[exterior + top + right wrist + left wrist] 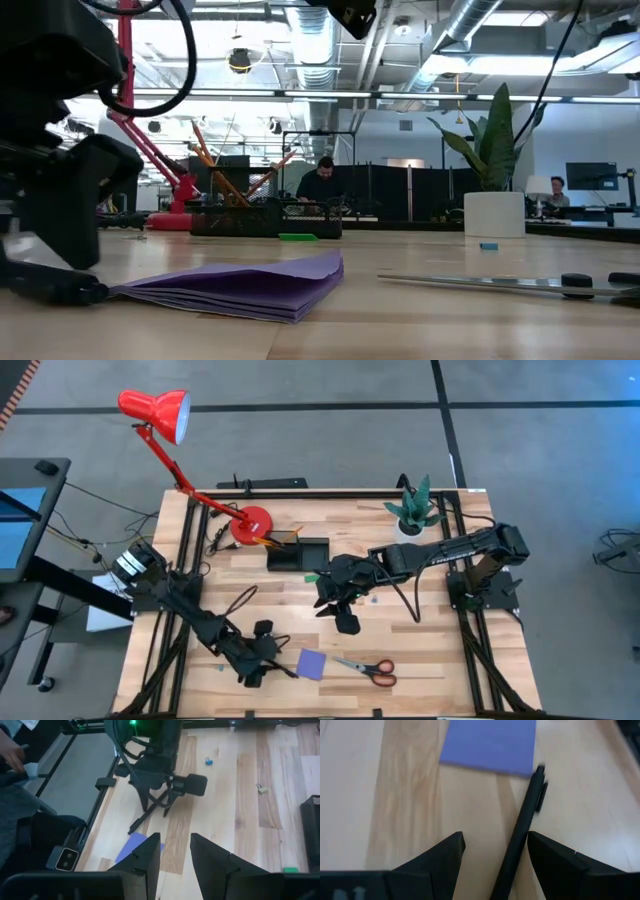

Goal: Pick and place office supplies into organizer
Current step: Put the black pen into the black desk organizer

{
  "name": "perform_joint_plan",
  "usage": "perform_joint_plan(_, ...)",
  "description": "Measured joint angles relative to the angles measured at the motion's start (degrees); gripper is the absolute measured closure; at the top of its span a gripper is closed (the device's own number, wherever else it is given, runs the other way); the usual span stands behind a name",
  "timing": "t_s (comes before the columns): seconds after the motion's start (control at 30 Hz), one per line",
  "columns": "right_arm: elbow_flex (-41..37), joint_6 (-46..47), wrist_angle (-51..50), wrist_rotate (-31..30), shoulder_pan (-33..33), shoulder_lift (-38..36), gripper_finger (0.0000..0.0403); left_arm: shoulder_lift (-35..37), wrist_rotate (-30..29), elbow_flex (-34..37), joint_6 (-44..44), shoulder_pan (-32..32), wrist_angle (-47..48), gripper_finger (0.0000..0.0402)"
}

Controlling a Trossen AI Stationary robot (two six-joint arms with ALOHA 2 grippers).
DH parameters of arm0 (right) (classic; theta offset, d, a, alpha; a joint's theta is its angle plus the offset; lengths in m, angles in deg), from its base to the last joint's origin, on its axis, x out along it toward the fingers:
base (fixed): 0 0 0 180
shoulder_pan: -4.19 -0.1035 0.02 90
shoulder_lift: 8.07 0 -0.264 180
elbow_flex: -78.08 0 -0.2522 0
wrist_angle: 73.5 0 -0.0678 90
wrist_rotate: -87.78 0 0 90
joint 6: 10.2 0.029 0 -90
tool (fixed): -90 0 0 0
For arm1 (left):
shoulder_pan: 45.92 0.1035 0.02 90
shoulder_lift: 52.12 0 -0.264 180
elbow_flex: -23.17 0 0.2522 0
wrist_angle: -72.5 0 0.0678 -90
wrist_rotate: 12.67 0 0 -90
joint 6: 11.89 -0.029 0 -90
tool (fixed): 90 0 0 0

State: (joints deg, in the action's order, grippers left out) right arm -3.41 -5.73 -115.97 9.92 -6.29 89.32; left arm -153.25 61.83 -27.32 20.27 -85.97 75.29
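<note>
A black pen (522, 825) lies flat on the wooden table, its capped end next to the purple notepad (490, 745). My left gripper (495, 845) is low over the table's near left part and open. Its fingers stand on either side of the pen, which lies closer to one of them. The red-handled scissors (370, 670) lie to the right of the notepad (311, 664). The black organizer (298, 552) stands at the far middle with orange pencils sticking up in it (215, 165). A green eraser (312, 576) lies just in front of it. My right gripper (175, 847) hangs slightly open above the table's middle, holding nothing.
A red desk lamp stands with its base (251, 523) left of the organizer, and a potted plant (415, 510) is at the far right. Small bits (209, 761) lie on the table's middle. People sit at desks in the room beyond.
</note>
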Motion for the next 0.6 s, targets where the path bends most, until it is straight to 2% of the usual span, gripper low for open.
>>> perform_joint_plan(0.2,0.0,0.0,0.0,0.0,0.0,0.0,0.03,-1.7,-0.4,0.3,-2.0,-0.1,-6.0,0.018)
perform_joint_plan(0.6,0.0,-0.2,-1.6,0.0,0.0,0.0,0.03,-1.8,-1.6,0.2,4.0,-3.3,-4.7,0.018)
